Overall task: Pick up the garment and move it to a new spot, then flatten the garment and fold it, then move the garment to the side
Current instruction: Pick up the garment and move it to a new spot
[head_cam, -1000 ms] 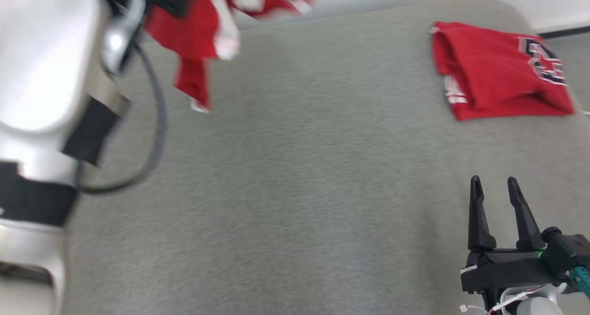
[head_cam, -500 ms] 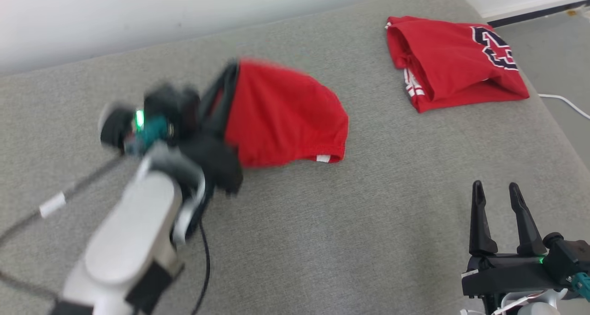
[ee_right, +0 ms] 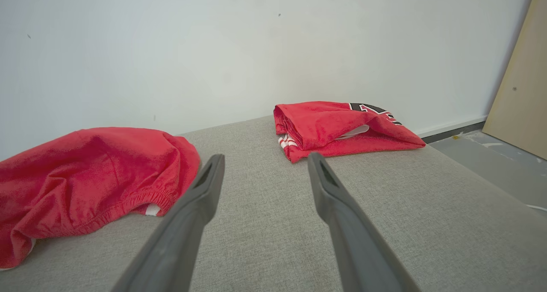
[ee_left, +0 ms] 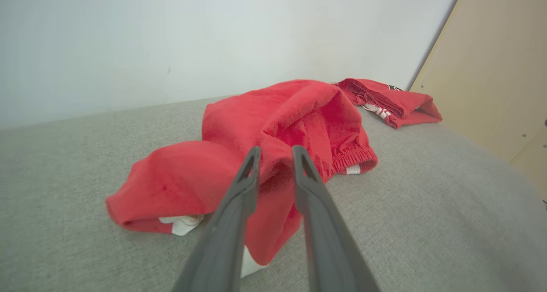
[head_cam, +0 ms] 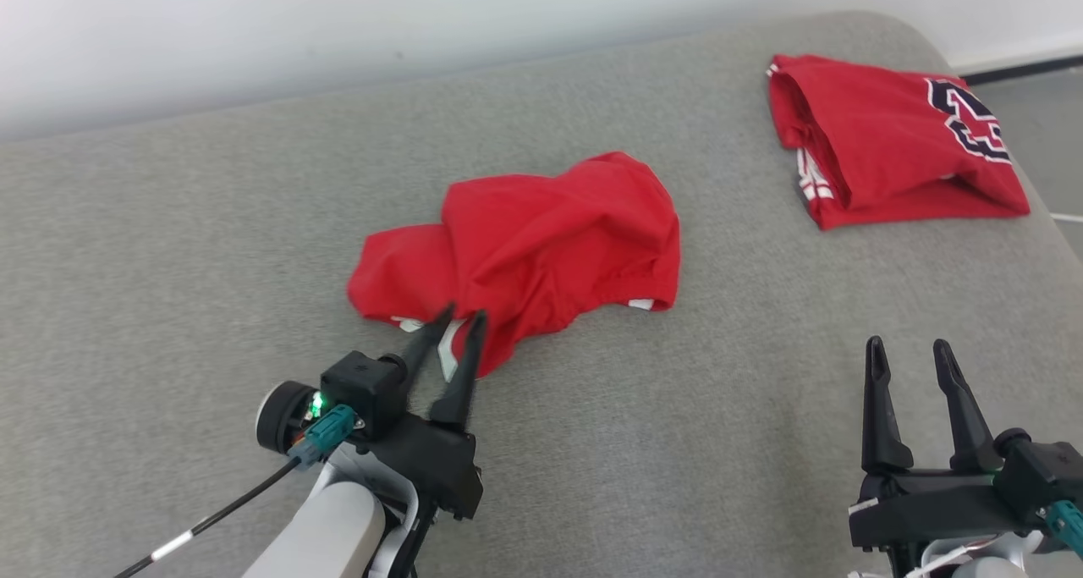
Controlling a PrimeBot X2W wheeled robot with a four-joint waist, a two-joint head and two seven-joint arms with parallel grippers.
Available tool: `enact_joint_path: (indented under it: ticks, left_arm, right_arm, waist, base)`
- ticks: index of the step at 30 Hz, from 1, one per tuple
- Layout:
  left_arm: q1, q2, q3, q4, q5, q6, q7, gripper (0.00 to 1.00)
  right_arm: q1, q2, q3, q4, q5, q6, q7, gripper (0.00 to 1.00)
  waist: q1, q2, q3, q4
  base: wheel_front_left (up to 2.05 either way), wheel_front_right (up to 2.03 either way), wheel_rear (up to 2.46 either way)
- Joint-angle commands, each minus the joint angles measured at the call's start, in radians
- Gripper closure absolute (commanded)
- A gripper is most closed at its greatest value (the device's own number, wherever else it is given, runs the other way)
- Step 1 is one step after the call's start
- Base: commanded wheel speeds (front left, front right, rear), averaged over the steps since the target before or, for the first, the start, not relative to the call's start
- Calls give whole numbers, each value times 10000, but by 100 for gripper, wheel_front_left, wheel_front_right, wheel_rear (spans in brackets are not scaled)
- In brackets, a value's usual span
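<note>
A crumpled red garment [head_cam: 550,239] with white trim lies in a heap in the middle of the grey cushioned surface [head_cam: 677,443]. My left gripper [head_cam: 461,314] sits low at the heap's near edge, its two fingers a narrow gap apart. In the left wrist view the garment [ee_left: 295,112] shows through that gap at the left gripper [ee_left: 276,148], its cloth slack on the surface. My right gripper [head_cam: 907,343] stands open at the lower right, well clear of the cloth. In the right wrist view the right gripper [ee_right: 266,155] holds nothing and the garment [ee_right: 85,163] is at the left.
A second red garment [head_cam: 888,146], folded and bearing a dark number, lies at the far right corner [ee_right: 337,125]. A white wall backs the surface. Beyond the right edge are grey floor [head_cam: 1049,112] and a tan panel [ee_left: 491,69].
The left arm has swung down from the upper left with the garment and laid it in the middle. Its fingers have parted slightly. The head camera shifted. The right arm stayed.
</note>
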Motion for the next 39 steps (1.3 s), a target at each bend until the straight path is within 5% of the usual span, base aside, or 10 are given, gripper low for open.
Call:
enact_joint_path:
  ticks: [1,19,28,39]
  left_arm:
    - [85,-24,127,-159,115,43,-271,0]
    - [2211,665,3206,-2618,1463,663,-588,0]
    - [4017,544,4469,-3201,1910,102,-590,0]
    - [5335,-289,5946,-3159,2535,-811,-591,0]
  right_arm:
    - [153,-97,-7,4,-111,-32,-41,0]
    - [642,-315,-71,-30,-122,-32,-8,0]
    - [894,-370,-95,-166,-103,-32,110,0]
    - [1138,-400,65,-230,12,-32,211,0]
  waist:
    - [-1,0,-397,420]
    - [-1,0,-1443,1901]
    - [-1,0,-1769,2369]
    - [-1,0,-1931,2413]
  base:
    - [0,0,0]
    - [0,0,0]
    - [0,0,0]
    - [0,0,0]
